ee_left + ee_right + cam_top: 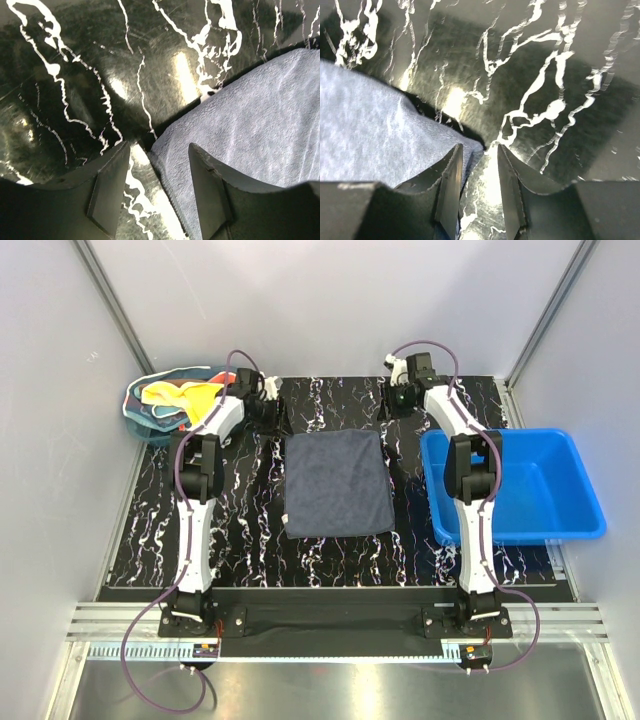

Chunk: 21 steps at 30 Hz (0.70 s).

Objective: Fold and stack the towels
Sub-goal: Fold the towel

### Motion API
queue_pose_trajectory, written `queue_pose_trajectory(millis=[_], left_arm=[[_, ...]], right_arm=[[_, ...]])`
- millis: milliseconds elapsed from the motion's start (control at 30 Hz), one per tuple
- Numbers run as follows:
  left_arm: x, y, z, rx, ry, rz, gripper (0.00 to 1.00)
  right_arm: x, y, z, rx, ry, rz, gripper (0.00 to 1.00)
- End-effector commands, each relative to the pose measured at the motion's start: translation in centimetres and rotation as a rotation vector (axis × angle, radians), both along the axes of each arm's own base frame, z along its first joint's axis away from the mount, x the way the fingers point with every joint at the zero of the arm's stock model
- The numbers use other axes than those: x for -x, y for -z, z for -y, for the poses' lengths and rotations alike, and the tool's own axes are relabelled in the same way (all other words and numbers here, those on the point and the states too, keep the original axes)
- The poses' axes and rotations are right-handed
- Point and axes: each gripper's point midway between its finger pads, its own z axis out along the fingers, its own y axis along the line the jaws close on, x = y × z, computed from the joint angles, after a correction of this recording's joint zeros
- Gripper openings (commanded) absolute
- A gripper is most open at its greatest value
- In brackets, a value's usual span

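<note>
A teal basket (135,412) holding a yellow towel (190,393) sits far left on the worktop (250,525), with a blue bin (545,490) at the right. The dark grey-blue towel (337,483) lies flat in the middle. My left hand (159,150), half open, and my right hand (479,149), partly open, straddle its far corners, gripping nothing.

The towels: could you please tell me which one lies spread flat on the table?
The dark grey-blue towel, lying open and flat; the yellow towel is bunched in the basket.

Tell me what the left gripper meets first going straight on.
The left gripper likely meets the corner of the dark grey-blue cloth towel, otherwise the black marbled tabletop beside it.
</note>
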Motion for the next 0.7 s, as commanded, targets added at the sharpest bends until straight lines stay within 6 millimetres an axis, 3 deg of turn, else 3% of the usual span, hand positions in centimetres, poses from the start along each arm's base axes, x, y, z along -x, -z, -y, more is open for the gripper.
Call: queue_pose_trajectory(millis=[0, 200, 667], left_arm=[[-0.3, -0.7, -0.4, -0.006, 0.023, 0.012, 0.55], [-0.7, -0.3, -0.5, -0.018, 0.007, 0.007, 0.50], [-1.0, 0.2, 0.6, -0.001, 0.004, -0.011, 0.45]], right_arm=[[2.1, 1.6, -1.9, -0.041, -0.139, -0.125, 0.41], [2.4, 3.7, -2.0, -0.034, -0.167, -0.183, 0.41], [3.0, 4.8, -2.4, -0.054, -0.196, -0.217, 0.40]])
